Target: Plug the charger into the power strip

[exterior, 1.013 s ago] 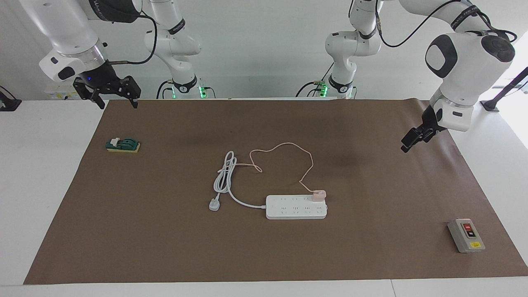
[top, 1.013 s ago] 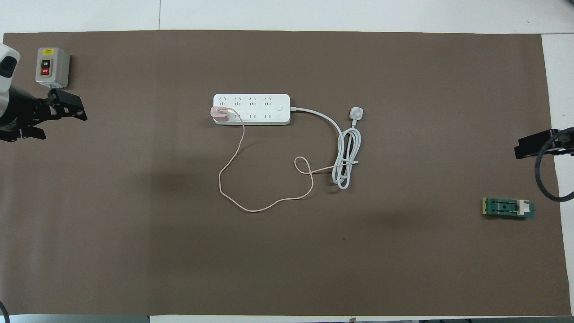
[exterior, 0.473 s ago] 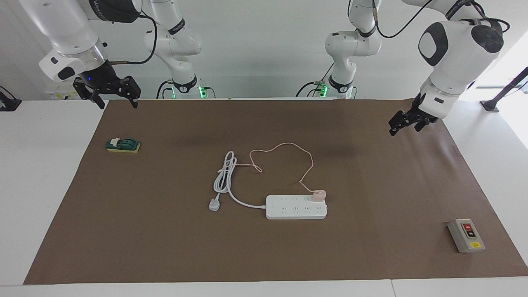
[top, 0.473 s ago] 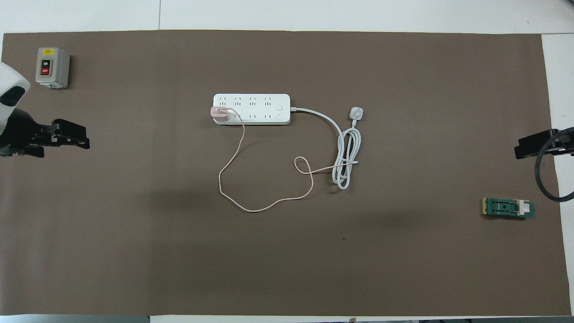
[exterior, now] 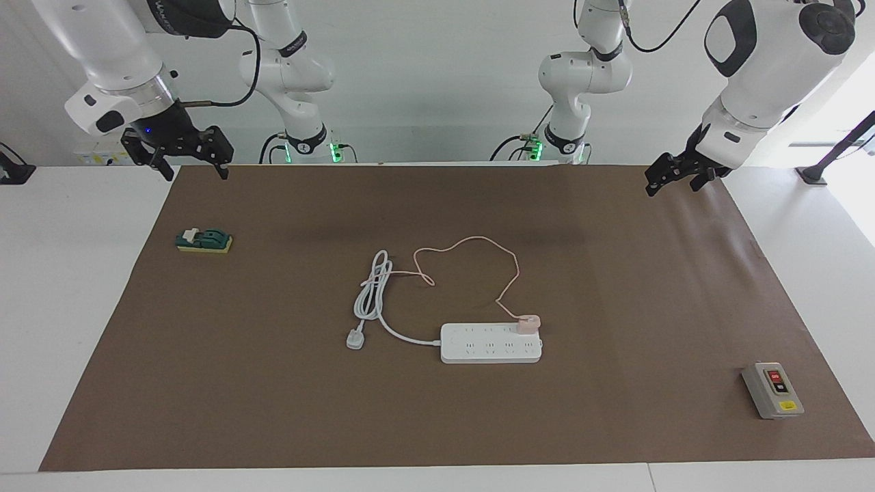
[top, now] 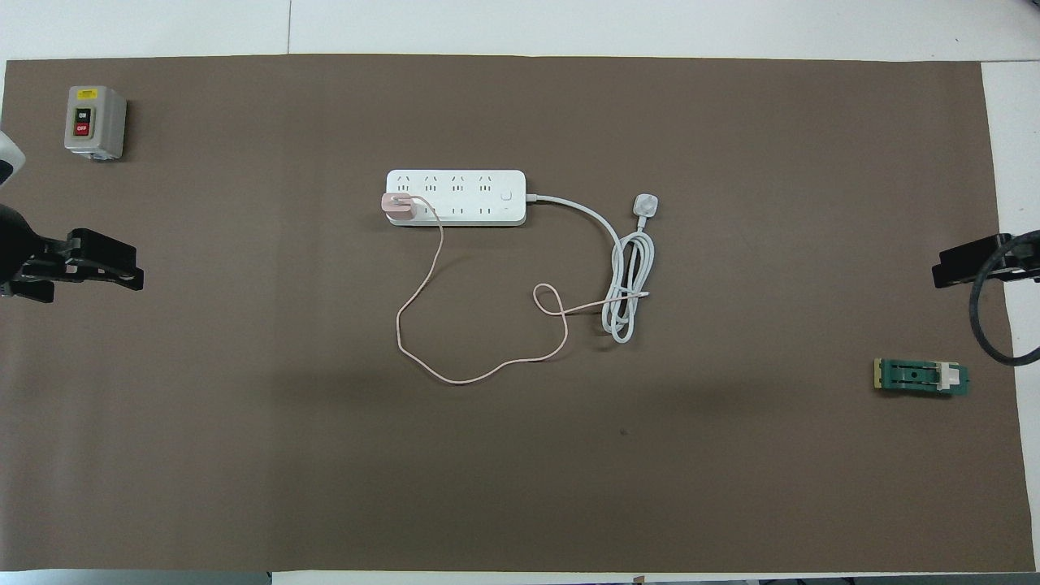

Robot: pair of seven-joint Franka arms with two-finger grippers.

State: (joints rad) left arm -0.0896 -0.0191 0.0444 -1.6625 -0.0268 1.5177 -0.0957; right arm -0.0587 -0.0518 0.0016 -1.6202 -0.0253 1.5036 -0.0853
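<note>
The white power strip lies flat mid-table on the brown mat. The pale pink charger sits on the strip's end toward the left arm. Its thin pink cable loops over the mat nearer to the robots. My left gripper is open and empty, raised over the middle of the mat's edge at the left arm's end. My right gripper is open and empty, waiting above the mat's edge at the right arm's end.
The strip's thick white cord is coiled beside it and ends in a white three-pin plug. A grey button box stands at the left arm's end. A green block lies at the right arm's end.
My left gripper has risen and drawn back toward the robots' edge of the mat. The right arm, charger and strip have not moved.
</note>
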